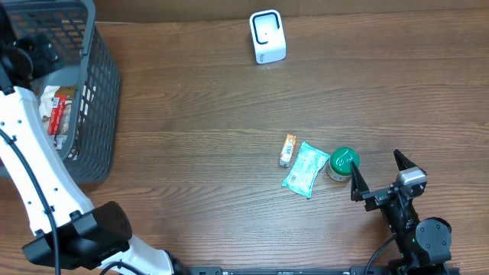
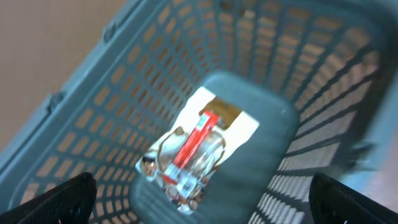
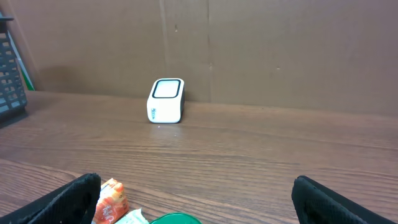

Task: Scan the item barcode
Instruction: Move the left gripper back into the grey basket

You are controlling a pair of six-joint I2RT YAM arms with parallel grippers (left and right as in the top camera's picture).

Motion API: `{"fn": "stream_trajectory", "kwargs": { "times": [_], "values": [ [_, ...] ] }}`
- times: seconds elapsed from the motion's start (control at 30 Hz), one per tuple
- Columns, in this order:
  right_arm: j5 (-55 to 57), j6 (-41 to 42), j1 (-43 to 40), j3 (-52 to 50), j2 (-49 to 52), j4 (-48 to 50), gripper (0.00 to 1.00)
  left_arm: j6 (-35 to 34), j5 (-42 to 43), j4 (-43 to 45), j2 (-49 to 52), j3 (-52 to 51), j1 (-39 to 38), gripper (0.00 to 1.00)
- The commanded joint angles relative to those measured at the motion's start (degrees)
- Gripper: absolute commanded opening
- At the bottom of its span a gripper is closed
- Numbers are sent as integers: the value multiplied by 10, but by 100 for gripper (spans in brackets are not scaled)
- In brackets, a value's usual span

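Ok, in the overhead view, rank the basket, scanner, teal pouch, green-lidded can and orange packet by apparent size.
1. gray basket
2. teal pouch and white scanner: too alike to rank
3. green-lidded can
4. orange packet, the smallest

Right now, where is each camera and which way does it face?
Overhead: above the brown wooden table, looking down; white left arm and black right end effector show.
Left wrist: over the grey plastic mesh basket, looking in at a clear plastic packet; own fingertips show.
Right wrist: low, facing the white boxy scanner; own fingertips show.
Shared: overhead also shows basket and scanner.
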Motion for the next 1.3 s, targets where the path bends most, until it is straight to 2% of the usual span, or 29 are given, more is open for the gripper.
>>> {"fn": "stream_trajectory", "kwargs": {
  "times": [0.0, 0.3, 0.4, 0.63, 0.8, 1.0, 1.27],
  "values": [
    [5, -1, -1, -6, -3, 2, 100, 11, 6, 15, 5, -52, 20, 100],
    [5, -1, -1, -6, -3, 2, 100, 41, 5, 118, 7, -214, 54, 100],
    [5, -1, -1, -6, -3, 2, 100, 47, 12, 149, 9, -240, 67, 99],
    [5, -1, -1, -6, -3, 2, 100, 97, 91, 232, 11, -296, 98, 100],
    [5, -1, -1, -6, -3, 2, 100, 105, 99, 272, 39, -313, 119, 99],
    [5, -1, -1, -6, -3, 2, 100, 129, 143, 286, 89, -313, 134, 99],
    [5, -1, -1, -6, -3, 2, 100, 170, 161, 312, 156, -313, 139, 100]
  ]
}}
